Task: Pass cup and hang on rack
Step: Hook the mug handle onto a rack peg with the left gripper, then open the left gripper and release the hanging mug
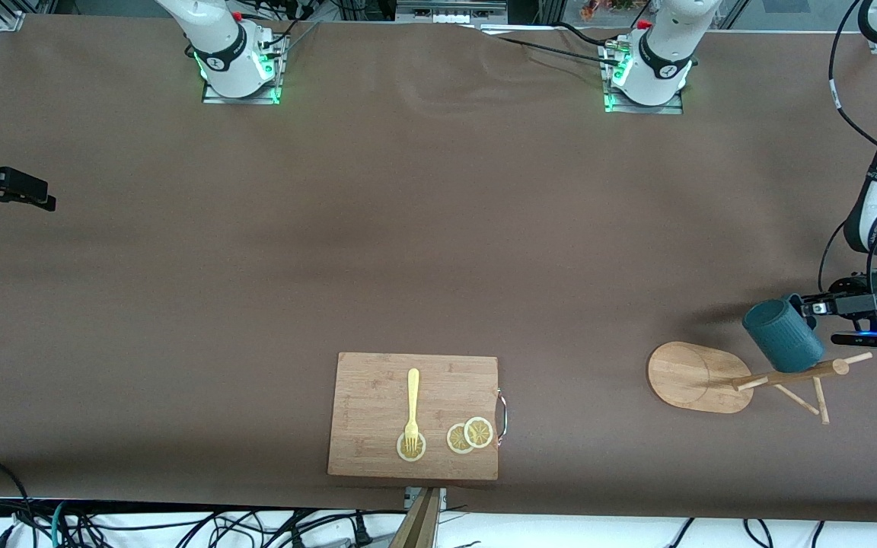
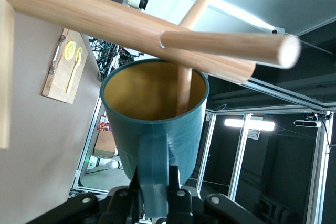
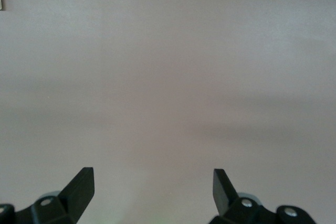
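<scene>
Item: cutting board (image 1: 377, 380), wooden, lying nearest the front camera, with a metal handle (image 1: 502, 415) at one end. On it lay a yellow fork (image 1: 412, 407) and three lemon slices (image 1: 469, 435), the fork's tines on one slice.

Item: rack (image 1: 701, 377), toward the left arm's end of the table, standing on its oval base, pegs (image 1: 796, 397) spread from the post.

Item: cup (image 1: 782, 335), dark teal, held in the air over the rack's pegs; one peg (image 2: 185, 85) reached into its yellowish mouth.

Item: left gripper (image 1: 810, 308), clamped on the cup's handle (image 2: 154, 174).

Item: right gripper (image 3: 152, 184), over bare brown table (image 1: 408, 228) at the right arm's end, fingers spread, nothing held.
</scene>
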Controlling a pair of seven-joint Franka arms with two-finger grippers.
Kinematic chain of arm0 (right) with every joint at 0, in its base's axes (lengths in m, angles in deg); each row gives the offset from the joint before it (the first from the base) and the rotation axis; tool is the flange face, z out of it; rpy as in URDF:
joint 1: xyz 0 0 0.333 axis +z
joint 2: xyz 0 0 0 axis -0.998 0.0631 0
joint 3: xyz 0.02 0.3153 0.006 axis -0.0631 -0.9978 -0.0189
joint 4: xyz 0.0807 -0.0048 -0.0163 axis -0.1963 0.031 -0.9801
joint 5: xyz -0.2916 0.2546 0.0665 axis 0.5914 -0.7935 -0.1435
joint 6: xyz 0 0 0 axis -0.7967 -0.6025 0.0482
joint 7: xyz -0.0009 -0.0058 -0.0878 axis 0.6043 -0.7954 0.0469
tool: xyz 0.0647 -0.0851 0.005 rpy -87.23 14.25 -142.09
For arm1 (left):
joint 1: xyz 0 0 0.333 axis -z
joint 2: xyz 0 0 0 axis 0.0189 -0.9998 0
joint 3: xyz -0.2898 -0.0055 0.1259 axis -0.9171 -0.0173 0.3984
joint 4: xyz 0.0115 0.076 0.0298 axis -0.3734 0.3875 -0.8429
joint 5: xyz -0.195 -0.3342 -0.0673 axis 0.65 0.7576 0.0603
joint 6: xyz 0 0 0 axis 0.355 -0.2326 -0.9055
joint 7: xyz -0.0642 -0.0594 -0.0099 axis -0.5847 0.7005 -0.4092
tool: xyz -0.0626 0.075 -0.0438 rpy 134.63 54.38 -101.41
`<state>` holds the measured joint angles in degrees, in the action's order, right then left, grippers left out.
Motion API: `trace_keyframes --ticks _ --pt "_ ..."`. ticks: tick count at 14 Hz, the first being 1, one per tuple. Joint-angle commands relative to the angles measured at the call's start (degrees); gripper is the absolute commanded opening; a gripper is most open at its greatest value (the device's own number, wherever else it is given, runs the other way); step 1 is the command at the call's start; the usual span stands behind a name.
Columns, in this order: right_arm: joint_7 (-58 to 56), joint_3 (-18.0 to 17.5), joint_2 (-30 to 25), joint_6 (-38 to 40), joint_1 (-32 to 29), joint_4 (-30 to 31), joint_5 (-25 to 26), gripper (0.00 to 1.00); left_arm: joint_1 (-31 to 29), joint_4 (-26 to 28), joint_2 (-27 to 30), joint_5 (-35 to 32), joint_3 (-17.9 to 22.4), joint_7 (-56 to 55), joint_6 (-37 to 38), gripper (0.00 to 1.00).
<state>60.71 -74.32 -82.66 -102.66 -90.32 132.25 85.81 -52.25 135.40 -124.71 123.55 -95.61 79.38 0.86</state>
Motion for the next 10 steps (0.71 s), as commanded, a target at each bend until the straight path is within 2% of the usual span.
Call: trace_keyframes --ticks 1,4,5,6,7,8,9,10 --pt "-0.04 -0.05 0.34 0.3 0.16 -1.11 -0.39 1.0 1.04 -2.03 -1.58 2.81 0.45 -1.43 -0.63 0.0" --pt "-0.04 -0.05 0.42 0.3 0.07 -1.11 -0.39 1.0 1.3 -2.12 -2.28 2.9 1.15 -1.52 -0.89 0.0" --pt "-0.04 -0.05 0.34 0.3 0.07 -1.11 -0.39 1.0 1.39 -2.12 -2.19 2.9 1.59 -1.52 -0.89 0.04" --pt "-0.04 -0.05 0.34 0.3 0.07 -1.11 -0.39 1.0 1.39 -2.12 -2.19 2.99 1.85 -1.52 -0.89 0.15" --pt "-0.04 -0.05 0.34 0.3 0.16 -1.11 -0.39 1.0 1.39 -2.12 -2.19 2.9 1.85 -1.52 -0.89 0.16" --pt "-0.04 -0.05 0.34 0.3 0.07 -1.11 -0.39 1.0 1.39 -2.2 -2.02 2.9 1.94 -1.52 -0.89 0.24" --pt "-0.04 -0.05 0.42 0.3 0.07 -1.11 -0.39 1.0 1.3 -2.21 -1.93 2.9 1.94 -1.52 -0.89 0.94" --pt "-0.04 -0.05 0.42 0.3 0.07 -1.11 -0.39 1.0 1.3 -2.38 -1.58 2.73 2.12 -1.87 -1.15 1.0"
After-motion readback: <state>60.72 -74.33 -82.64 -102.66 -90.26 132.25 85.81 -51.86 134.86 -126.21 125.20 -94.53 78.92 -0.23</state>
